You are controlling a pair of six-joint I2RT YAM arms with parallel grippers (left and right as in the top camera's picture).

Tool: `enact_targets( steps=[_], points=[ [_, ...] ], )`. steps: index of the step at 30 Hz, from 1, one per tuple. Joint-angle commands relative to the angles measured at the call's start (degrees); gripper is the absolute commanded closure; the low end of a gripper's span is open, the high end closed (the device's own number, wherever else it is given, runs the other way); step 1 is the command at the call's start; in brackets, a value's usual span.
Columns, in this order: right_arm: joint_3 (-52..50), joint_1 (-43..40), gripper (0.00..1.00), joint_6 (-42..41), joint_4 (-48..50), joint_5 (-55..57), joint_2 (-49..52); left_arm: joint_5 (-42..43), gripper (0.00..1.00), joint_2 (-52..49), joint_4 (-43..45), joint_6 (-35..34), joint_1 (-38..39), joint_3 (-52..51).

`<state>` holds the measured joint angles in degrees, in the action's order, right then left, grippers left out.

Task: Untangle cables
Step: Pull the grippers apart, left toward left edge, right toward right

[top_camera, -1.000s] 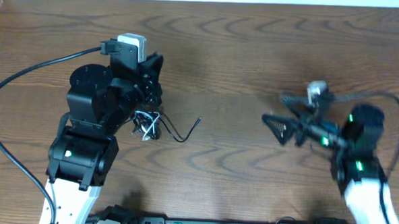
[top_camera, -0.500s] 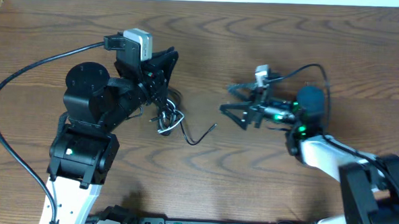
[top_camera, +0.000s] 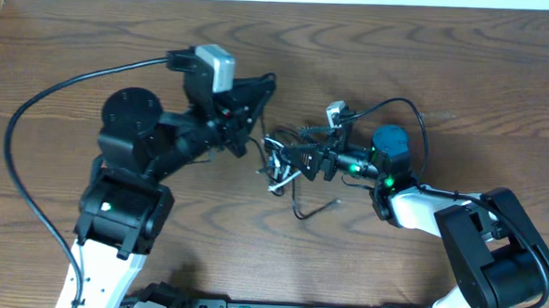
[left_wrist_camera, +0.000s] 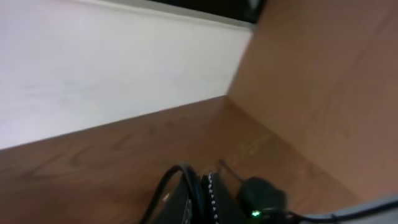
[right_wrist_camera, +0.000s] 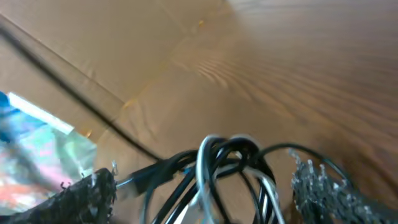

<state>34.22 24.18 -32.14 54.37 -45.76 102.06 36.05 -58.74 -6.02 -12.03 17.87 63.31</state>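
Overhead and right wrist views, cable-untangling task. The cable bundle point(top_camera: 276, 166) hangs near the centre of the wooden table point(top_camera: 418, 58), in the narrow space between the two grippers. The left gripper point(top_camera: 253, 134) comes in from the far left with its jaws pressed together. The knot hangs well below its tips, so it appears to pinch one or more black strands, though the contact itself is too small to confirm. The left wrist view shows a stretch of black cord and part of the right gripper at its lower edge. The right gripper point(top_camera: 295, 159) reaches in from the right, its long axis running roughly left to right, and its tips are level with the knot. In the right wrist view its two toothed fingers point(right_wrist_camera: 78, 199) are spread apart. The tangle of black loops and one white strand point(right_wrist_camera: 202, 163) sits in the gap between them, apart from the left pad and near the right one. The knot thus lies straight ahead of the right gripper, to its left in the scene and already inside the jaw opening. It lies to the near right of the left gripper. A loose black tail point(top_camera: 314, 210) trails from the bundle toward the near right and hangs above the table. Judged from this layout, the coming move turns on the right jaws meeting across a strand, with any later pull directed rightward, away from the left gripper's hold.
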Motion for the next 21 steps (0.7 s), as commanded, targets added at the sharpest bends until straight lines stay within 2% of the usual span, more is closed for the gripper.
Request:
enact_targets(
  steps=[1,5,8,9,11,12,16,21],
  points=[
    [0.28,0.57,0.17,3.78,-3.43,1.95,0.28,0.7,0.93,-1.44,2.32,-0.31,2.27,0.09],
    [0.28,0.57,0.33,6.69,-9.62,1.95,0.28,0.61,0.93,-3.04,3.37,-0.33,3.02,0.09],
    [0.28,0.39,0.59,8.48,-13.49,2.6,0.28,0.61,0.92,-3.63,3.32,-0.31,2.99,0.09],
    [0.28,0.02,0.77,8.68,-15.65,4.85,0.28,0.59,0.93,-3.67,3.28,-0.31,2.99,0.09],
    [0.28,-0.63,0.95,8.66,-18.45,8.22,0.28,0.59,0.92,-3.67,3.28,-0.31,2.99,0.09],
    [0.28,-1.51,0.99,8.63,-20.22,9.86,0.28,0.57,0.92,-3.65,3.04,-0.02,2.99,0.09],
    [0.28,-5.75,0.99,7.23,-22.58,10.21,0.2,-0.63,0.93,-3.67,-0.15,2.82,2.95,0.09],
    [0.28,-14.49,0.99,2.58,-20.13,0.44,0.15,-12.9,0.92,-3.74,-10.78,3.48,2.95,0.07]
  ],
)
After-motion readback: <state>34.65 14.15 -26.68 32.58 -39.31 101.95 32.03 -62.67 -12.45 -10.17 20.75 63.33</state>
